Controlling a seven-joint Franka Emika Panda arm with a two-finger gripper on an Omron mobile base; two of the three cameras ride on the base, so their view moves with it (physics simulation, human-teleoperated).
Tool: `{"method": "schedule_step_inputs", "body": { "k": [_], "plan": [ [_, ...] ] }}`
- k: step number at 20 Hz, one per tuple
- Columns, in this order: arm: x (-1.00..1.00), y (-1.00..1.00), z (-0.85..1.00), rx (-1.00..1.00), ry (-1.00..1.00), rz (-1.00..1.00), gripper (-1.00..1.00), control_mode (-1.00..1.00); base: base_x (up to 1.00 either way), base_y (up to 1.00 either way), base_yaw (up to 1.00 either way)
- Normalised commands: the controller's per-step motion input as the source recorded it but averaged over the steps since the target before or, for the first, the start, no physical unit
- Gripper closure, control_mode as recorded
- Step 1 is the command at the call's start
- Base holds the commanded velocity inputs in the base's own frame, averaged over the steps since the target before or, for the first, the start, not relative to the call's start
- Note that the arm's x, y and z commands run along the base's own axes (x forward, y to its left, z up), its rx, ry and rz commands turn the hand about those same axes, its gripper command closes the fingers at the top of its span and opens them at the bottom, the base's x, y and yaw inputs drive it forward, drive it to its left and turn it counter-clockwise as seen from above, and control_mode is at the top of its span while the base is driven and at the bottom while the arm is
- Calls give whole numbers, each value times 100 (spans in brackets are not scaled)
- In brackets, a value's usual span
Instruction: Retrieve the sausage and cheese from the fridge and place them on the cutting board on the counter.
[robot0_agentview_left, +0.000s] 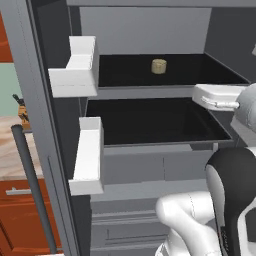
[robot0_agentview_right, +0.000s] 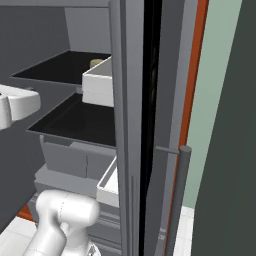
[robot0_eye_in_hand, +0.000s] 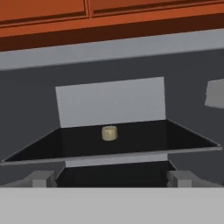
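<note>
The fridge (robot0_agentview_left: 150, 30) stands open in front of me, with dark shelves inside. A small pale yellow-tan cheese (robot0_agentview_left: 159, 66) sits alone near the middle of the upper shelf (robot0_agentview_left: 200, 70); it also appears as cheese (robot0_eye_in_hand: 109, 133) in the hand view, and its top peeks over a door bin as cheese (robot0_agentview_right: 96, 62). My gripper (robot0_eye_in_hand: 111, 179) is open, fingers wide apart, level with that shelf's front edge and well short of the cheese. Nothing is between the fingers. The sausage and the cutting board are out of view. A strip of the counter (robot0_agentview_left: 7, 150) lies at the left.
Two pale grey door bins (robot0_agentview_left: 75, 70) (robot0_agentview_left: 89, 155) jut from the left door beside the shelves. A long dark bar handle (robot0_agentview_left: 32, 190) runs down that door. The lower shelf (robot0_agentview_left: 150, 120) is bare. The right door (robot0_agentview_right: 130, 125) stands edge-on close by.
</note>
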Motion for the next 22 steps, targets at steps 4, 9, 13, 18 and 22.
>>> {"method": "schedule_step_inputs", "body": {
  "k": [4,9,13,18,22],
  "plan": [
    [34,1,3,1,37,0,-100,-100,0,0,0],
    [25,-1,3,2,35,0,-100,-100,0,0,0],
    [11,0,-2,0,12,0,-100,-100,0,0,0],
    [31,0,-52,0,-4,0,-100,-100,0,0,0],
    [45,-23,-26,1,4,3,-100,-100,0,0,0]
  ]
}}
